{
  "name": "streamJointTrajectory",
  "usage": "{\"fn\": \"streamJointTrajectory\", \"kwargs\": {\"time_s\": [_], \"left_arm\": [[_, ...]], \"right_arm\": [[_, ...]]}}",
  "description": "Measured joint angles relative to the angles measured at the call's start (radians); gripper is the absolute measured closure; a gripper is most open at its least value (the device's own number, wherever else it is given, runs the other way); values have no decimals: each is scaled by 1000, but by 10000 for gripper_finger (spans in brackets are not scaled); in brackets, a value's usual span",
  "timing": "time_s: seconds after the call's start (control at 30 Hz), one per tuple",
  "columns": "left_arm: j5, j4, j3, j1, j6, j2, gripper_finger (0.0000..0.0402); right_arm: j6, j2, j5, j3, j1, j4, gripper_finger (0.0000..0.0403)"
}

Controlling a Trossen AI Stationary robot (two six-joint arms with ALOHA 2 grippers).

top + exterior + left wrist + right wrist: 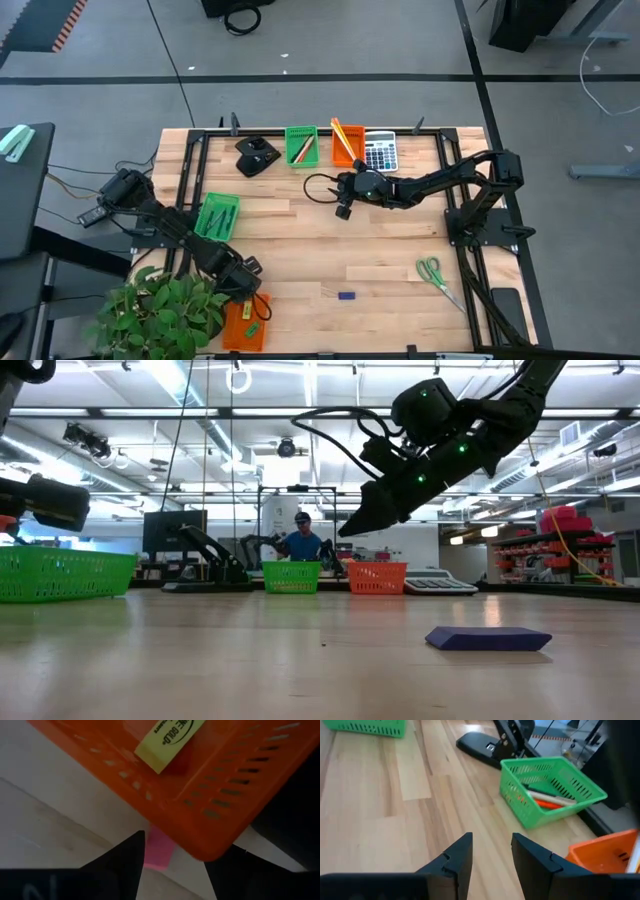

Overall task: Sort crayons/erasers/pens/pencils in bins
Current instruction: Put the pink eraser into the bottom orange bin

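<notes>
My left gripper (248, 290) (177, 847) points down at the near left, over the far rim of an orange bin (245, 325) (220, 805). That bin holds a yellow eraser (167, 742). A pink eraser (159, 851) shows between the open fingers, just outside the bin's wall. My right gripper (343, 208) (492, 845) hangs open and empty above mid-table. A blue eraser (346, 296) (488, 639) lies flat on the table toward the near edge. My left gripper has the pink eraser (152, 855) beside the inner side of one finger (131, 857), with a wide gap to the other finger. I cannot tell whether the finger touches it, or whether it lies on the table.
A green bin (218, 215) stands at the left. At the far edge stand a green bin (301, 145) (550, 800) holding sticks, an orange bin (348, 143), a calculator (380, 152) and a black stapler (255, 157). Scissors (435, 275) lie near right; a plant (160, 310) stands near left.
</notes>
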Motion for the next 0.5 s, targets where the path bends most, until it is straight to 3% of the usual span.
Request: {"fn": "streamJointTrajectory", "kwargs": {"time_s": [0.27, 0.5], "left_arm": [[-69, 20, -27, 3, 59, 2, 226], [-69, 14, -26, 2, 7, 2, 247]], "right_arm": [[31, 0, -2, 0, 11, -35, 260], [18, 0, -2, 0, 12, -38, 260]]}}
